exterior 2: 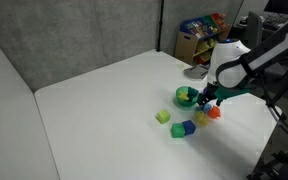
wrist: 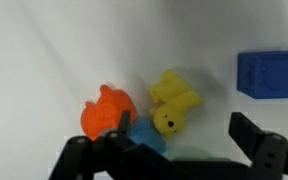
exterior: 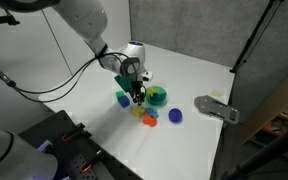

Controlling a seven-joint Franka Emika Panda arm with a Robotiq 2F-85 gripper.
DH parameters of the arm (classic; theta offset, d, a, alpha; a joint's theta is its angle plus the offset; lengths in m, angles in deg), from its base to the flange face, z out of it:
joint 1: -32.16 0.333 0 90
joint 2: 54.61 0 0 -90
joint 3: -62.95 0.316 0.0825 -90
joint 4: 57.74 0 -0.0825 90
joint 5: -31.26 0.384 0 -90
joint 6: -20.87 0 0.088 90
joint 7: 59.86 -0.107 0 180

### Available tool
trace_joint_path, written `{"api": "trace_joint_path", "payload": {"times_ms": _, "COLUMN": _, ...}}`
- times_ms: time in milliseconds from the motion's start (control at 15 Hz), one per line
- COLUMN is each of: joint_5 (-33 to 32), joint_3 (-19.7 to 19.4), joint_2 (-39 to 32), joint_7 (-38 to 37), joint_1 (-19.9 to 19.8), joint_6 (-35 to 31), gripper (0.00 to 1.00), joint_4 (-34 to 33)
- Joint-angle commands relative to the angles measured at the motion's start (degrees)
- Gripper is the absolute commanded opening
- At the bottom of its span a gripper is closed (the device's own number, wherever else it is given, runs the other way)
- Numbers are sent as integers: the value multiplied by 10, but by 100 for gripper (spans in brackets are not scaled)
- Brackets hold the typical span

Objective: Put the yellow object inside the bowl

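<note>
Yellow object (wrist: 174, 103) lies on the white desk (wrist: 44, 50) at the middle of the wrist view, just above the gap between the two dark fingers of the pincer (wrist: 166, 148). The fingers come up from the bottom edge and stand wide apart, gripping nothing. An orange piece (wrist: 109, 112) sits just left of the yellow object, and a small blue piece (wrist: 144, 134) is tucked against both from below. A blue cube (wrist: 269, 73) lies apart at the right edge. In an exterior view the pincer (exterior: 137, 96) hangs low over this cluster, with the green bowl (exterior: 159, 97) just to its right.
</note>
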Motion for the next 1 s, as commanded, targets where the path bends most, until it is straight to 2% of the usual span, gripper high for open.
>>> {"api": "trace_joint_path", "payload": {"times_ms": 0, "joint_5": 36, "joint_3": 6, "joint_2": -36, "joint_7": 11, "joint_1": -7, "joint_6": 19, "gripper": 100, "joint_4": -39}}
{"api": "trace_joint_path", "payload": {"times_ms": 67, "joint_5": 22, "joint_3": -6, "joint_2": -21, "joint_7": 5, "joint_1": 7, "joint_6": 2, "gripper": 100, "joint_4": -15}}
{"api": "trace_joint_path", "payload": {"times_ms": 533, "joint_5": 33, "joint_3": -5, "joint_2": -36, "joint_7": 6, "joint_1": 6, "joint_6": 3, "gripper": 100, "joint_4": -29}}
{"api": "trace_joint_path", "payload": {"times_ms": 733, "joint_5": 11, "joint_3": -31, "joint_2": -36, "joint_7": -21, "joint_1": 31, "joint_6": -19, "gripper": 100, "joint_4": -17}}
{"api": "trace_joint_path", "payload": {"times_ms": 933, "joint_5": 17, "joint_3": -39, "joint_2": -48, "joint_7": -21, "joint_1": 37, "joint_6": -46, "gripper": 100, "joint_4": -14}}
